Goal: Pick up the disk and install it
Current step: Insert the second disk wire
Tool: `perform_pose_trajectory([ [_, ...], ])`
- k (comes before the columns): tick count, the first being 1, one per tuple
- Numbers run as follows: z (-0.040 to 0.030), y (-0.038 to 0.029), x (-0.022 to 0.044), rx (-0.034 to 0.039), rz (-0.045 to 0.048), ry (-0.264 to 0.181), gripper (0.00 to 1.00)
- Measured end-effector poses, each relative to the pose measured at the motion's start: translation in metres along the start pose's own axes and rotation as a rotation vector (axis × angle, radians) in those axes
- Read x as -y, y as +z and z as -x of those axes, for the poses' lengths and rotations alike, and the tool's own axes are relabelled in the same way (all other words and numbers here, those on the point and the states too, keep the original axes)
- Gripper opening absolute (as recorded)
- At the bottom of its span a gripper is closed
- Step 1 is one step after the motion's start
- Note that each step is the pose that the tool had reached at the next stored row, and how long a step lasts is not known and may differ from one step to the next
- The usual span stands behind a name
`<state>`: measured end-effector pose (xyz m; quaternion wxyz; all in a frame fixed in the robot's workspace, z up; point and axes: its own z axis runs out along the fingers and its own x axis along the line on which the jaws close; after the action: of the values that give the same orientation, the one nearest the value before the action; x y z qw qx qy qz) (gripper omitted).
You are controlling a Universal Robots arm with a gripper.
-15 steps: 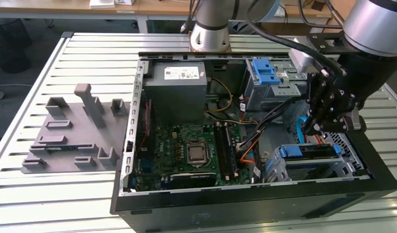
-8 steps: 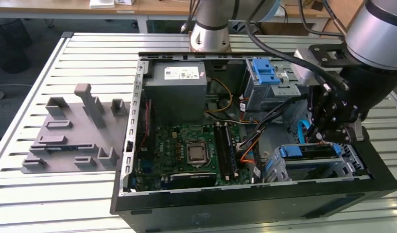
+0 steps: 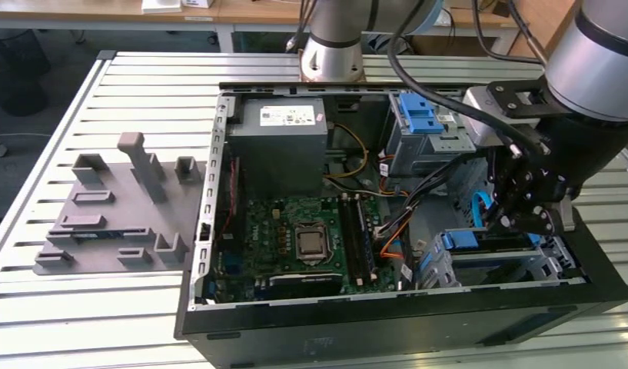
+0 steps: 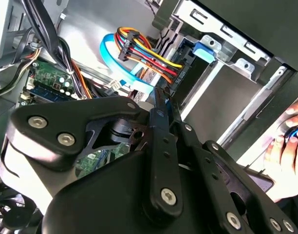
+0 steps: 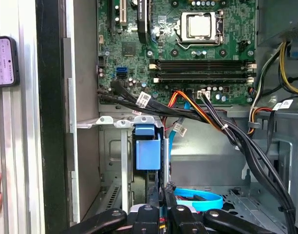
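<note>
— Where was the disk?

— Seated on edge in the drive cage, directly ahead of the claw, blue carrier end facing it. The claw's jaws were drawn together just short of that end. I couldn't tell whether they pinched anything.

— How would it handle?

— My guess was stiff, dense for its size and bad with knocks. The metal faces looked smooth enough to slip, so I'd have held it by the plastic carrier's long edges, never by the connector end.

— Any writing, going across?

— Farthest from the claw, the grey fixture bore none. Nearer, the power supply had a white sticker, but its print was too small to read. The motherboard inside the case showed only tiny markings. In the first wrist view a phone lay outside the case with its screen lit, and its text was unreadable.
</note>
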<state>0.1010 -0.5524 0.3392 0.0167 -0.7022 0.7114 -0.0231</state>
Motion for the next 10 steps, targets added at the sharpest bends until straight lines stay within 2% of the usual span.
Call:
perform_pose_trajectory([
  [10,-0.0014,0.0044,-0.0003,-0.0001,0.0,0.0,0.16],
])
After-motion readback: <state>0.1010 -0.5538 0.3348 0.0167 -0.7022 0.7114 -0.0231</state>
